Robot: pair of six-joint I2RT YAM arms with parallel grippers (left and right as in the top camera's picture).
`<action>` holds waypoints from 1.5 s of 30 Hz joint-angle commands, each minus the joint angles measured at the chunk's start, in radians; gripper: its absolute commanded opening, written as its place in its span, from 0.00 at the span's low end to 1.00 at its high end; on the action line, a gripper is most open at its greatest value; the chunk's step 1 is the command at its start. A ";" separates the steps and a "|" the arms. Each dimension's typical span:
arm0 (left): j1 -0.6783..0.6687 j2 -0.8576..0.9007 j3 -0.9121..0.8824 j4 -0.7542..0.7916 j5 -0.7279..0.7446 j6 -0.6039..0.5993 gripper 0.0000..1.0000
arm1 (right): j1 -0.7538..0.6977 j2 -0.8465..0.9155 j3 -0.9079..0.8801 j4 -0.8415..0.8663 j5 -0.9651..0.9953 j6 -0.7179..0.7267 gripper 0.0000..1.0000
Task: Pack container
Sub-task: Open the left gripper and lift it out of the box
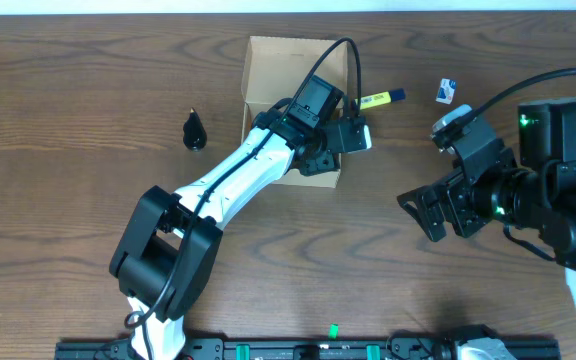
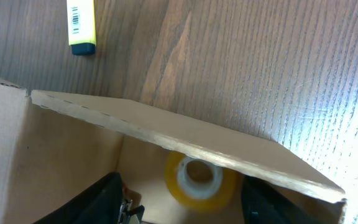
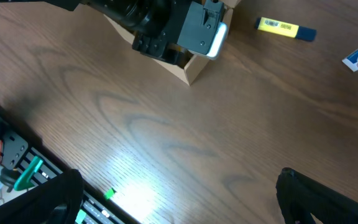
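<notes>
The container (image 1: 286, 65) is found toward 12 o'clock on the surface (image 1: 68, 200). Inside it, the left gripper (image 2: 188, 200) is seen with jaws apart around a tape roll (image 2: 199, 179). A straight lift, kept clear of the cardboard edge, is advised. The right gripper (image 3: 182, 199) is seen with jaws spread and empty.

Robotics lab: left arm (image 1: 230, 182) and right arm (image 1: 553, 200) by a black rail (image 1: 268, 349) edging a wooden table (image 1: 58, 200).
</notes>
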 commanded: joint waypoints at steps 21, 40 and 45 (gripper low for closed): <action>-0.001 -0.173 0.026 -0.050 -0.177 -0.007 0.66 | -0.008 0.001 0.005 0.000 -0.010 -0.015 0.99; 0.148 -0.316 0.026 -0.488 -0.210 -0.577 0.61 | -0.008 0.001 0.005 -0.001 -0.010 -0.015 0.99; 0.150 -0.356 0.026 -0.517 -0.170 -0.601 0.58 | -0.008 0.001 0.005 -0.001 -0.010 -0.015 0.99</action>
